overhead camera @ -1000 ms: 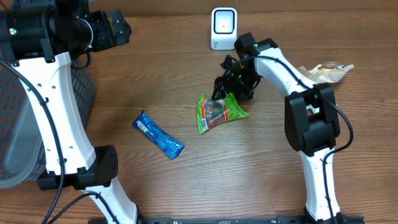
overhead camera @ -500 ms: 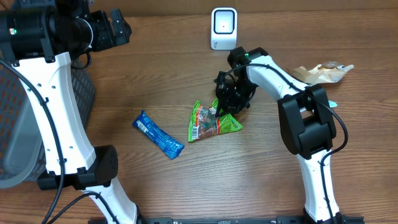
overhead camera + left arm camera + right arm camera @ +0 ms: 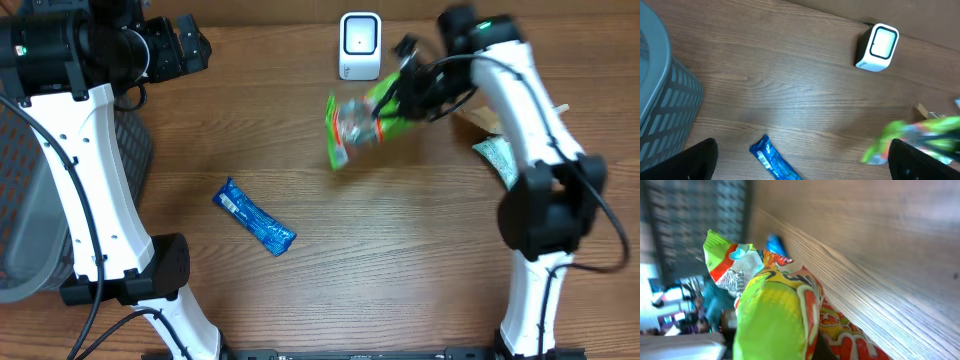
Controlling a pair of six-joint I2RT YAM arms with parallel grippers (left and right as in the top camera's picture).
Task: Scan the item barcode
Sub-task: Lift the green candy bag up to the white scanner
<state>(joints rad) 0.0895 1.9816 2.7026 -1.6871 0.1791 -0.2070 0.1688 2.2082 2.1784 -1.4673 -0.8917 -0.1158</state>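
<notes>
The bag (image 3: pixel 358 120) is green and shiny, and it hangs in the air above the table (image 3: pixel 400 260). Seen from above, it is at about 6 o'clock from the scanner (image 3: pixel 360 45), near it but not touching. The scanner is the little white box at 12 o'clock on the table.

The right gripper (image 3: pixel 402 98) has its jaws pinched tight on the bag's 3 o'clock edge. The bag looks blurry, so I think it is moving fast. The left gripper (image 3: pixel 188 45) is up at 10 o'clock with its jaws as wide as they go. It holds nothing.

I think the step now is bringing the bag to the scanner. In the right wrist view, a white patch with tiny print shows at the bag's far end. It may be the barcode, but it is too blurry to be sure.

Next, the arm should turn the bag so that patch faces the scanner's window. Then it should hold the bag steady and close.

A blue bar (image 3: pixel 255 217) lies flat at 8 o'clock, well apart. A grey basket (image 3: pixel 25 210) stands at 9 o'clock.
</notes>
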